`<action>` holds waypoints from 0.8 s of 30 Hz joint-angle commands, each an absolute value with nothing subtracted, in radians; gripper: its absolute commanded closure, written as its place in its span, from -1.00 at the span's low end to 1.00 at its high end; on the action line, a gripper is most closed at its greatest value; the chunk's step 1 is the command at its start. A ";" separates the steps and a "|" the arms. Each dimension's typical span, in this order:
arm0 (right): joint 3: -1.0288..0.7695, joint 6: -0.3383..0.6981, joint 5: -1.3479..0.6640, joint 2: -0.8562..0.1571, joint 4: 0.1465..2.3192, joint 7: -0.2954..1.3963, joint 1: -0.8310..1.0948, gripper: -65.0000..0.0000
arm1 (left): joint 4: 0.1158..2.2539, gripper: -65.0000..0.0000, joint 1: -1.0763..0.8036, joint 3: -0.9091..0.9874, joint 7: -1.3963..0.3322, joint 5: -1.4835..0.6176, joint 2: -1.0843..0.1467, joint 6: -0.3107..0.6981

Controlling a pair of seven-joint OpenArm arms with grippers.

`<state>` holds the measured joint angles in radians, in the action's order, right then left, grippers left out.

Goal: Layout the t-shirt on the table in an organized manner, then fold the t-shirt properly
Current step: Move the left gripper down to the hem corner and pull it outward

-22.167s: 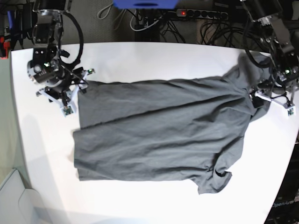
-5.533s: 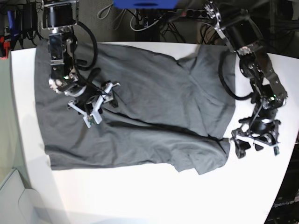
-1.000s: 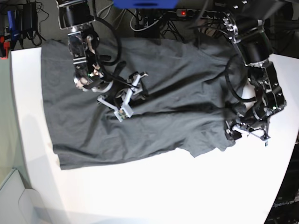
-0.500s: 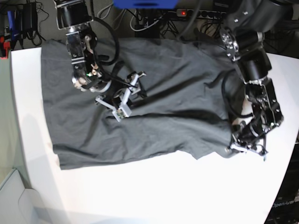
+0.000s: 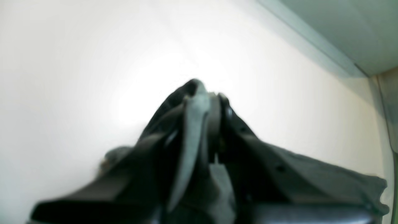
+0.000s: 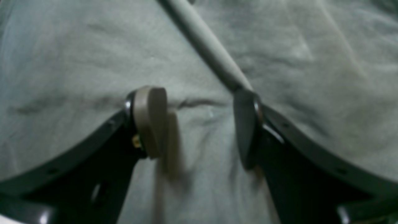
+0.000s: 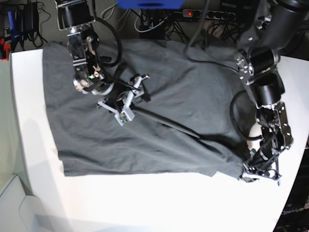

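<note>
Base view reads only one piece of writing, pale lettering at the near right corner that looks like "OpenArm" (image 7: 293, 211); the shirt carries no print.

Beyond the far edge of the bench (image 7: 145, 203) lie a tangle of black cables (image 7: 193, 29), a power strip with a red lit switch (image 7: 189, 13) and a blue box (image 7: 149, 4). A pale grey-green surface borders the bench on the left (image 7: 8, 125).

Spread across the far and middle part of the white bench, the t-shirt (image 7: 159, 96) is dark grey and creased, with a long ridge running from its middle toward its near right corner. Its near edge lies roughly straight.

Hovering over the left middle of the shirt, the right claw (image 7: 126, 104) has its fingers apart; the right wrist view shows cloth (image 6: 199, 37) filling the frame between the two pads (image 6: 150, 119) and a ridge of the cloth crossing above.

At the near right corner of the shirt, the left claw (image 7: 258, 171) is pressed together on a fold of the cloth (image 5: 199, 137), seen pinched between its fingers in the blurred left wrist view, with bare white bench (image 5: 77, 56) behind.
</note>
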<state>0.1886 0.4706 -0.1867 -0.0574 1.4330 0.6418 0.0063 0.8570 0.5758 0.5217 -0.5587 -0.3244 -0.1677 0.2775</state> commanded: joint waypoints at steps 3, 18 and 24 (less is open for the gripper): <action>0.186 0.463 -0.183 -0.071 1.442 0.654 0.001 -0.02 | 0.875 0.80 0.611 0.522 -0.501 -0.340 -0.183 0.285; 0.186 0.463 -0.183 -0.068 1.443 0.654 0.015 -0.02 | 0.895 0.09 0.710 0.522 -0.504 -0.337 -0.179 0.283; 0.188 0.463 -0.185 -0.064 1.478 0.656 0.018 -0.02 | 1.059 0.09 0.653 0.530 -0.688 -0.348 -0.183 0.285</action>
<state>0.1883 0.4690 -0.1852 -0.0643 1.4628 0.6609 0.0227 1.0492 0.6312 0.5282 -0.7082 -0.3386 -0.1703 0.2806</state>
